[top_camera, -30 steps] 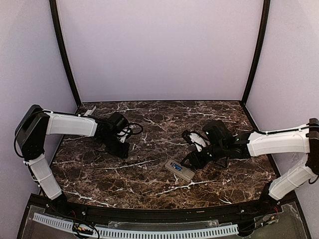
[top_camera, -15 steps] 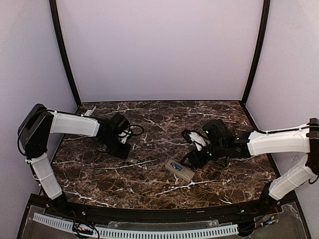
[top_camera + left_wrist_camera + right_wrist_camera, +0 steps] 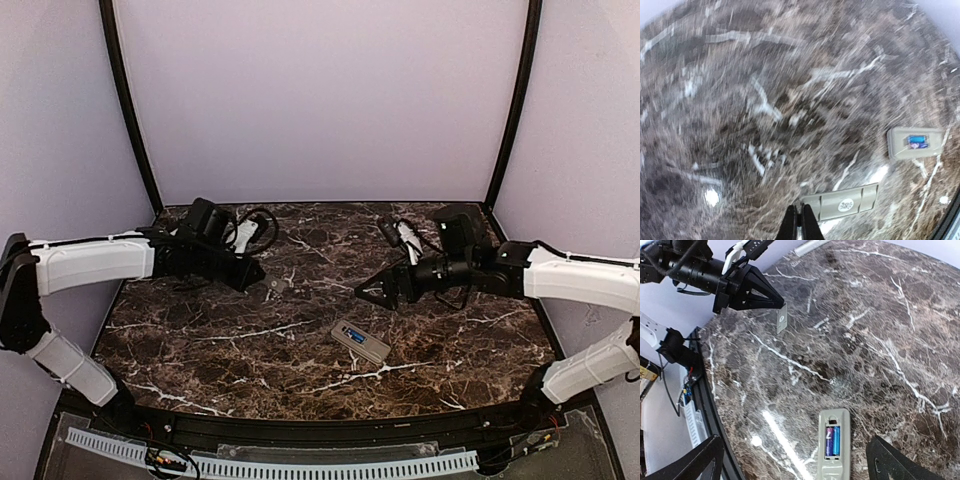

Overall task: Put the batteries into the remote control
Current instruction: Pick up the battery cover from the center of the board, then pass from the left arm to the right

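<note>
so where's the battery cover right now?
The battery cover is pinched in the left gripper, left of centre in the top view, back-left of the remote control.

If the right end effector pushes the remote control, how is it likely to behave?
The remote control is a flat oblong lying flat, so it would probably slide, not roll. The table looks glossy, so it may skid or turn easily. Its compartment is open with the batteries showing; tipping might spill them.

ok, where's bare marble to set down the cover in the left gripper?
Widest free patch: near-left dark marble table, between the left gripper holding the pale grey plastic cover and the front rim. Far centre by the back wall is bare too. Crowded: around the pale grey oblong remote control, right gripper just beyond it.
</note>
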`<state>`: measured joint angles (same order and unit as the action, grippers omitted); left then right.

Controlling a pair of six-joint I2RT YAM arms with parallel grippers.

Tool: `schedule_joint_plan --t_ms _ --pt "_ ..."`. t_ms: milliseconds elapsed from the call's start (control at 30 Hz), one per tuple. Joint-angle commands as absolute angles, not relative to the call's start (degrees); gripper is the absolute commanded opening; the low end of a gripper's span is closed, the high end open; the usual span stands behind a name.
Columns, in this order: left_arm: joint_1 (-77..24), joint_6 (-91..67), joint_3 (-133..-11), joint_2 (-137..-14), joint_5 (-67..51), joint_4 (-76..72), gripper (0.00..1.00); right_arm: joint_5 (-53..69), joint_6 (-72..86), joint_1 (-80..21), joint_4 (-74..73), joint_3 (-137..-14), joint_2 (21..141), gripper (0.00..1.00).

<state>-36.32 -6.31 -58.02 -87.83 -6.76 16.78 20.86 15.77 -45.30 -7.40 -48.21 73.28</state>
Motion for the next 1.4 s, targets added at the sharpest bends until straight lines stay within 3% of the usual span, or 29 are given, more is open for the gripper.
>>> schedule_joint_plan --t_ms 0,233,500,600,833,1367 --pt "-38.2 2.4 -52.6 -78.3 -15.7 -0.5 0.0 32.4 20.1 -43.3 -2.2 -50.2 71.9 0.99" --pt "-45.3 17.6 -48.9 -69.3 -21.4 -12.2 0.0 53.3 27.8 -41.9 7.0 -53.0 75.8 0.98" --pt "-50.7 29.8 -51.5 -65.1 -25.2 -10.0 0.0 62.6 34.4 -42.0 11.2 -56.0 78.6 0.88" --pt "-52.8 31.8 -51.8 -64.5 -24.3 -10.6 0.0 65.7 41.7 -42.0 20.4 -54.7 80.2 0.83" --pt "-56.1 35.1 -51.6 -65.0 -22.4 -13.6 0.0 69.2 57.7 -42.8 41.6 -51.7 84.8 0.77" --pt "-58.5 36.0 -51.9 -68.0 -22.2 -16.5 0.0 70.9 59.2 -48.1 47.5 -55.7 91.1 0.55"
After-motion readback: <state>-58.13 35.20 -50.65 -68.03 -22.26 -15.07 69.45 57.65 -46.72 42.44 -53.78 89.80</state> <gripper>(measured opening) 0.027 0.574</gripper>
